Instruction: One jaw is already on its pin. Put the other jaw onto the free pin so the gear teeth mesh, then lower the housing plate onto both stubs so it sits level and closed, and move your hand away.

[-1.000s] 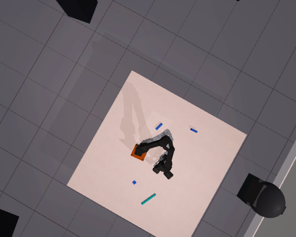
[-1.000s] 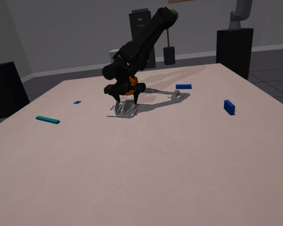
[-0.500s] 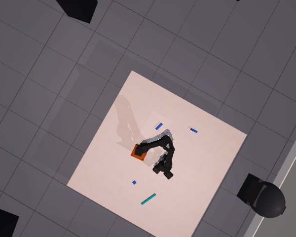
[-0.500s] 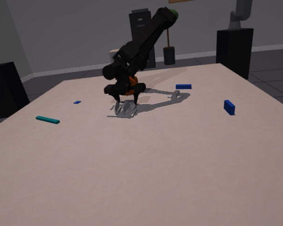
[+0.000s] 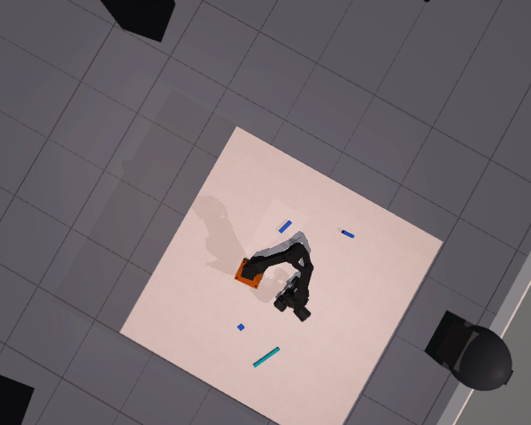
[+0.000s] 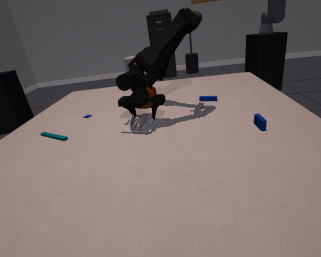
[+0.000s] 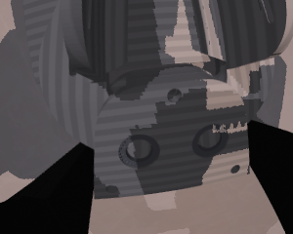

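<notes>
The grey housing plate (image 7: pixel 176 112), with two round holes, lies between my fingertips in the wrist view. My gripper (image 7: pixel 166 136) (image 6: pixel 144 118) is shut on its left and right edges. Round stub ends show inside both holes; whether the plate sits fully down and level cannot be told. Two grey jaws, the left one (image 7: pixel 137 39) and the right one (image 7: pixel 244 34), reach out from under the plate toward the top of the wrist view. They stand on a thin base in the exterior view, below my fingers. The gear teeth are mostly hidden under the plate.
My orange arm base (image 5: pixel 249 284) stands on the pale table (image 5: pixel 188 292). Blue blocks (image 5: pixel 285 226) (image 5: pixel 348 234) (image 6: pixel 208 98) (image 6: pixel 260 122), a small blue piece (image 5: pixel 241 327) (image 6: pixel 87 116) and a teal bar (image 5: pixel 266 357) (image 6: pixel 53 136) lie apart from the assembly.
</notes>
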`<state>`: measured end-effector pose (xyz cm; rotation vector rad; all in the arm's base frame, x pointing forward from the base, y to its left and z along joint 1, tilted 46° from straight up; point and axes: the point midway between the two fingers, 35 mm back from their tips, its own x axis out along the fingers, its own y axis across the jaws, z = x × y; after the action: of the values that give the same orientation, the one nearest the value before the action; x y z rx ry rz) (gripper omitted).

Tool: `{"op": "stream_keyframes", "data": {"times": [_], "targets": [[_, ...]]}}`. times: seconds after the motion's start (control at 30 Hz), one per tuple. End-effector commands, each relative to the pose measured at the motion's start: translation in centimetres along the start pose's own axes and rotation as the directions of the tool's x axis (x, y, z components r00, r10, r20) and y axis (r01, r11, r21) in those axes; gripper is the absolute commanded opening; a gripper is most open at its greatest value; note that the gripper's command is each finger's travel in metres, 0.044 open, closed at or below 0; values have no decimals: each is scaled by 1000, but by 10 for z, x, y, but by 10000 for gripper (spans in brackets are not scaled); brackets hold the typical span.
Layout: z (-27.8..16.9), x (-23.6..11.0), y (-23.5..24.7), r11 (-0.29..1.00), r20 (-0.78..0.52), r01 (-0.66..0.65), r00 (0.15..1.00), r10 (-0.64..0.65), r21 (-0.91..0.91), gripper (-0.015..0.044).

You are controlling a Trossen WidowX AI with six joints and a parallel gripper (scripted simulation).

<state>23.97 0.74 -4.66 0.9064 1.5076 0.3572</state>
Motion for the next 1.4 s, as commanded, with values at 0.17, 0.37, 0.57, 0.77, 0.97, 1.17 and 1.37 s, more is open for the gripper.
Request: {"op": "stream_keyframes", "data": {"times": [0.17, 0.37, 0.57, 0.77, 0.97, 1.17, 1.37], "targets": [[-1, 1, 0, 1000, 0, -3, 1000, 3, 2, 351], [-1, 1, 0, 1000, 0, -3, 1000, 3, 2, 351], [-1, 1, 0, 1000, 0, -3, 1000, 3, 2, 351], [-1, 1, 0, 1000, 0, -3, 1000, 3, 2, 351], [0, 0, 0, 1000, 0, 0, 1000, 0, 0, 430], [0, 0, 0, 1000, 0, 0, 1000, 0, 0, 440], [0, 0, 0, 1000, 0, 0, 1000, 0, 0, 440]]}}
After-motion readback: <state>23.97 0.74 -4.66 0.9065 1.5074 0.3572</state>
